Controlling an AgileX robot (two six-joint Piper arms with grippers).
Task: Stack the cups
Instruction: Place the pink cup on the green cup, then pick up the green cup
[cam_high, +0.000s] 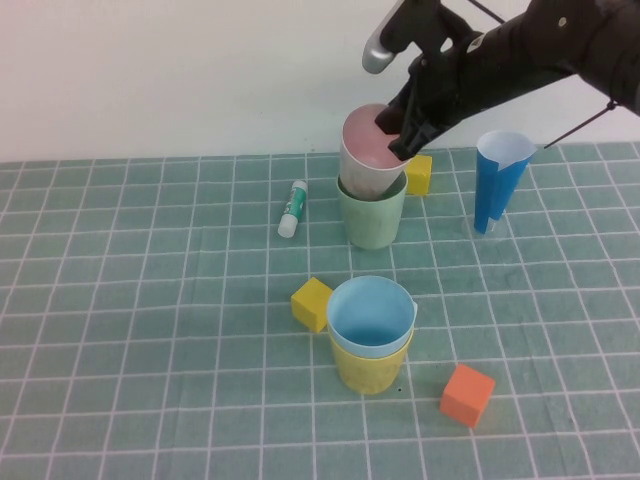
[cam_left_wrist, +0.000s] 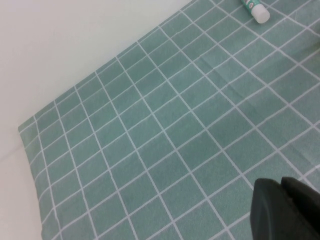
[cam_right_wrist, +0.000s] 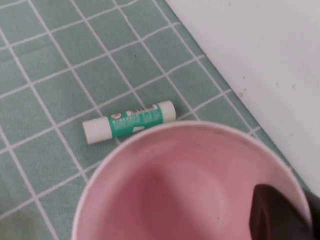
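My right gripper is shut on the rim of the pale pink cup, one finger inside it and one outside. The pink cup sits tilted in the mouth of the sage green cup, at the back middle of the mat. In the right wrist view the pink cup fills most of the lower half of the frame, with a fingertip inside its rim. The light blue cup is nested in the yellow cup at the front middle. My left gripper shows only in the left wrist view, shut and empty over bare mat.
A bright blue object stands to the right of the green cup. A glue stick lies to its left. A yellow cube sits behind the green cup, another yellow cube is beside the blue cup, and an orange cube is at the front right.
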